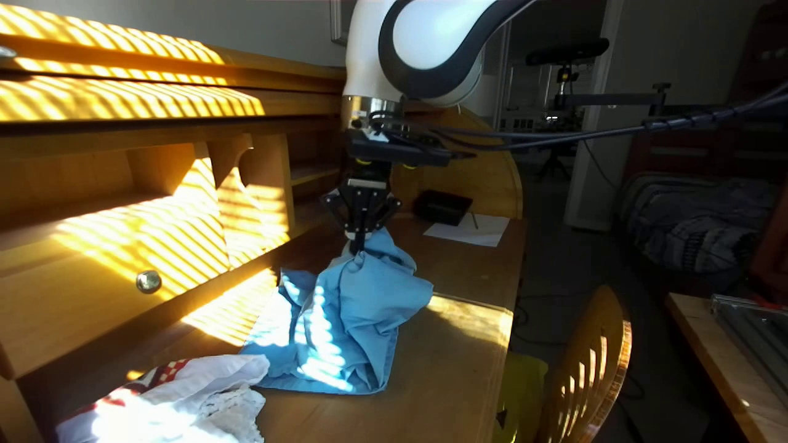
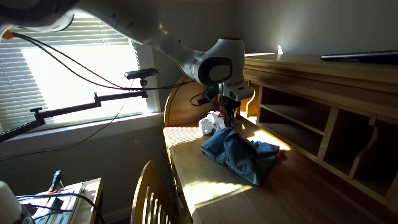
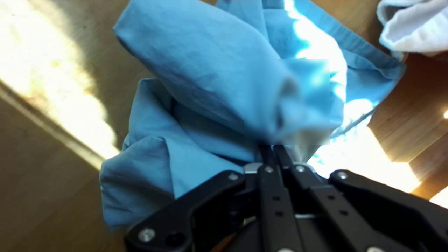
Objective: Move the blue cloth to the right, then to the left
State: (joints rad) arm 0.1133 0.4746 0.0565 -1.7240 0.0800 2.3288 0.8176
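Note:
The blue cloth (image 1: 369, 292) lies crumpled on the wooden desk (image 1: 443, 381), with part of it drawn up into a peak. It also shows in an exterior view (image 2: 239, 152) and fills much of the wrist view (image 3: 210, 63). My gripper (image 1: 358, 245) points down at the top of the peak, with its fingers close together and the cloth pinched between them. The gripper also shows in an exterior view (image 2: 229, 124) and in the wrist view (image 3: 274, 148). The fingertips are partly hidden by the folds. The lower part of the cloth rests on the desk.
A white cloth with red trim (image 1: 178, 400) lies beside the blue cloth, also seen in the wrist view (image 3: 416, 31). Wooden shelving (image 2: 295, 115) runs along the desk's back. A black box (image 1: 440, 206) and white paper (image 1: 471, 231) are at one end. A chair (image 1: 591, 369) stands at the front edge.

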